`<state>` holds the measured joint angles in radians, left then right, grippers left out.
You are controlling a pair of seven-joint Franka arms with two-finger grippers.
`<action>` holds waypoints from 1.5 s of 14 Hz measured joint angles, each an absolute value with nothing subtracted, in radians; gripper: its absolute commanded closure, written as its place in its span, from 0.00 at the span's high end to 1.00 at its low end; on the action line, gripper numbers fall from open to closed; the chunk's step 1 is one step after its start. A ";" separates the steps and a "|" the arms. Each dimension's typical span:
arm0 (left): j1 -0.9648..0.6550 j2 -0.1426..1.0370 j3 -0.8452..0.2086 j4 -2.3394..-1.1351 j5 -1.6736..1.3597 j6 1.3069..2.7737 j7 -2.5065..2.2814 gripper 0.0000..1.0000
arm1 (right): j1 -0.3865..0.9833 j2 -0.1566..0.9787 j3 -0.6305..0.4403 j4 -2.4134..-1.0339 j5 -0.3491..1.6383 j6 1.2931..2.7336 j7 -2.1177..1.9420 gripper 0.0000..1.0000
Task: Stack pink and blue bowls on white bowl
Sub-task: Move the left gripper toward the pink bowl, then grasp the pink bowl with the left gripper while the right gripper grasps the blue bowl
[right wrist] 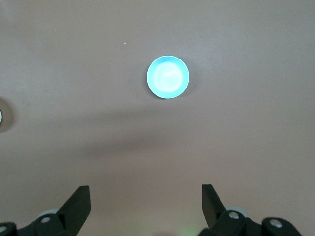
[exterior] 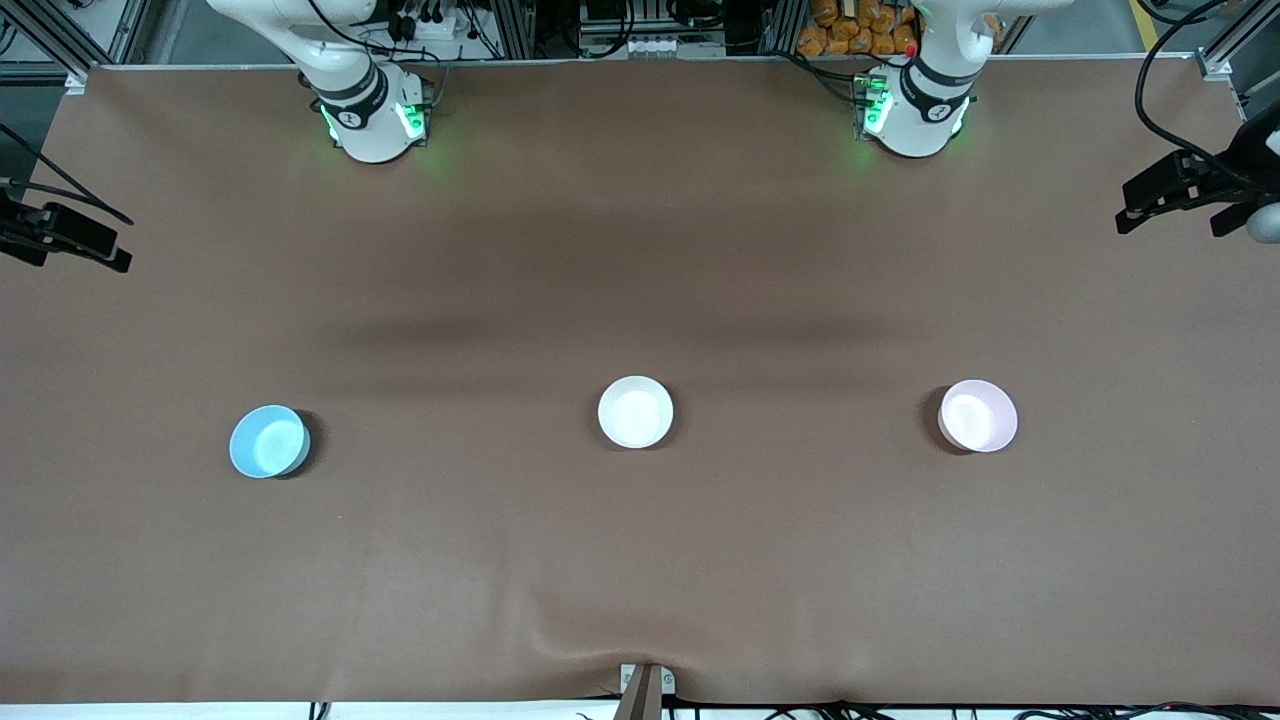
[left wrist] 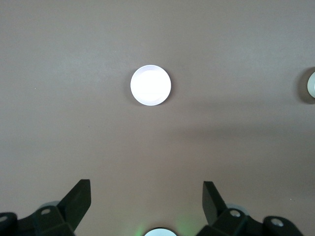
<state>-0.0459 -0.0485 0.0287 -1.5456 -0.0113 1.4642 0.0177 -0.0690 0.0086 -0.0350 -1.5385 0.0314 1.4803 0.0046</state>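
Note:
Three bowls sit in a row on the brown table. The white bowl (exterior: 636,411) is in the middle. The blue bowl (exterior: 269,441) is toward the right arm's end. The pink bowl (exterior: 978,415) is toward the left arm's end. My left gripper (left wrist: 146,189) is open and empty, high over the table; its view shows the pink bowl (left wrist: 150,85), washed out to white, and an edge of the white bowl (left wrist: 311,84). My right gripper (right wrist: 146,192) is open and empty, high over the table, with the blue bowl (right wrist: 168,77) in its view. Both grippers show in the front view.
Both arm bases (exterior: 372,115) (exterior: 915,110) stand at the table's edge farthest from the front camera. My black grippers (exterior: 65,235) (exterior: 1190,190) stick in over each end of the table. A small bracket (exterior: 645,685) sits at the nearest edge, where the cloth wrinkles.

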 measured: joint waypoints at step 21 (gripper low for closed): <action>0.122 0.333 0.044 -1.909 0.012 2.132 0.171 0.99 | -0.101 0.119 -0.037 -1.568 0.026 1.582 0.004 1.00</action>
<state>0.1224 0.3329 0.0442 -1.9094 0.0121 2.1323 0.1706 -0.1009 0.1193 -0.0373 -1.5680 0.0263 1.5820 0.0044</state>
